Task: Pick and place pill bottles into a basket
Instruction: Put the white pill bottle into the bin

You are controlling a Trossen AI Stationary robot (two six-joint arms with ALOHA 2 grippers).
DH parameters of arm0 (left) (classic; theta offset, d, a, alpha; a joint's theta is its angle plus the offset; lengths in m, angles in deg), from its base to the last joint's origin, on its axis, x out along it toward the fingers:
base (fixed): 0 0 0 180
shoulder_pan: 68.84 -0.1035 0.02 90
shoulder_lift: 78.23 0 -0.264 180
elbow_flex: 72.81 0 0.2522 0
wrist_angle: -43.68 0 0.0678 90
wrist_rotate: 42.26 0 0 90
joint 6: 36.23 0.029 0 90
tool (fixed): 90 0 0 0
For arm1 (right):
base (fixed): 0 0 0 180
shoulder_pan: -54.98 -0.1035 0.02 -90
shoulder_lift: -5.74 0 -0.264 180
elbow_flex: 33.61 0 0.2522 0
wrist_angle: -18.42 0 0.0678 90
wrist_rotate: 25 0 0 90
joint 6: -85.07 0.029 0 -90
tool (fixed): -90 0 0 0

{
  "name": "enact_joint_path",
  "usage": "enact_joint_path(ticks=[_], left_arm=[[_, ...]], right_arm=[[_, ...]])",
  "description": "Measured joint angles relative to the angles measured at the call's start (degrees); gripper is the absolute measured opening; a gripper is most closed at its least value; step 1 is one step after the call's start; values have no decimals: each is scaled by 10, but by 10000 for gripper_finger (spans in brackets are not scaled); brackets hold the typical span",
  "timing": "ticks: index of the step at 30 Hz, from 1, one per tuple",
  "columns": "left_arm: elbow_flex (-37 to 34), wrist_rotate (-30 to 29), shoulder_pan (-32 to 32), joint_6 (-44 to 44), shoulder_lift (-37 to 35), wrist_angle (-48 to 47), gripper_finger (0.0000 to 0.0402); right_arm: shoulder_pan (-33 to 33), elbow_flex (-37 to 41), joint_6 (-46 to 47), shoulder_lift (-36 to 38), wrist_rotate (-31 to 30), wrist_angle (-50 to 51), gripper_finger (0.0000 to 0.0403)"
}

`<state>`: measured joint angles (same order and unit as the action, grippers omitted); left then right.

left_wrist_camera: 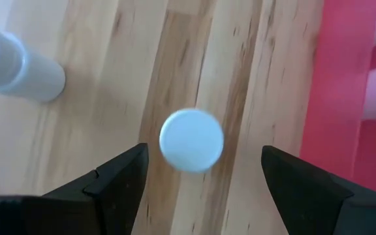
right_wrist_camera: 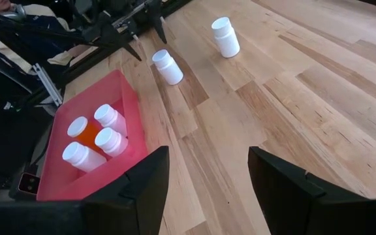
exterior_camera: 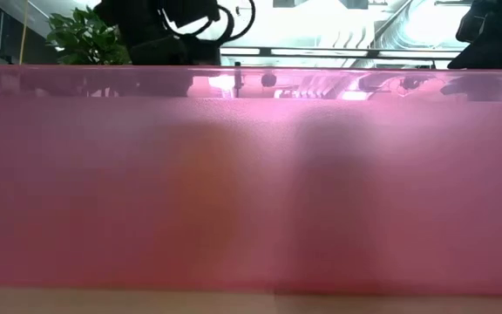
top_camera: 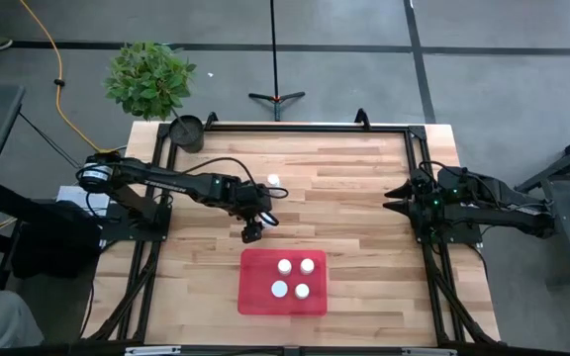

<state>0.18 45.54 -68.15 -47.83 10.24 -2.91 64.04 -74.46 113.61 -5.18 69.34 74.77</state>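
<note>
White caps face straight up on four pill bottles (top_camera: 294, 278) standing upright, their long axes vertical, in a two-by-two cluster inside the red basket (top_camera: 256, 300). One of them shows an orange body (right_wrist_camera: 89, 137) in the right wrist view; the others look white. The basket is a shallow rectangular tray with rounded corners, lying near the middle of the tabletop's near edge.

Two more bottles stand on the bare wood beyond the basket's far side. One (left_wrist_camera: 191, 140) is upright directly under the left gripper (top_camera: 251, 233), seen cap-on between its open jaws, which do not touch it. The other (top_camera: 273, 182) stands nearer the middle of the tabletop, also upright, white all over.

The right gripper (top_camera: 392, 199) waits by the tabletop's right edge, jaws partly apart and holding nothing.

Pale wooden planks (top_camera: 354, 168) make up the tabletop, framed by a dark rail. A leafy plant (top_camera: 149, 79) and a dark round pot (top_camera: 187, 132) sit at its far left corner.
</note>
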Motion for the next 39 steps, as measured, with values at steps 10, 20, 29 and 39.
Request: enact_joint_path(ticks=[10, 20, 29, 39], left_arm=[[0, -2, 0, 9, 15, 3, 330], [0, -3, 0, 9, 37, 22, 330], [0, 2, -15, 9, 39, 29, 330], [0, 26, -38, 9, 39, 31, 330]], right_arm=[[0, 0, 0, 0, 0, 0, 199], [0, 0, 0, 0, 1, 0, 199], [0, 0, 0, 0, 1, 0, 199], [0, 0, 0, 0, 1, 0, 199]])
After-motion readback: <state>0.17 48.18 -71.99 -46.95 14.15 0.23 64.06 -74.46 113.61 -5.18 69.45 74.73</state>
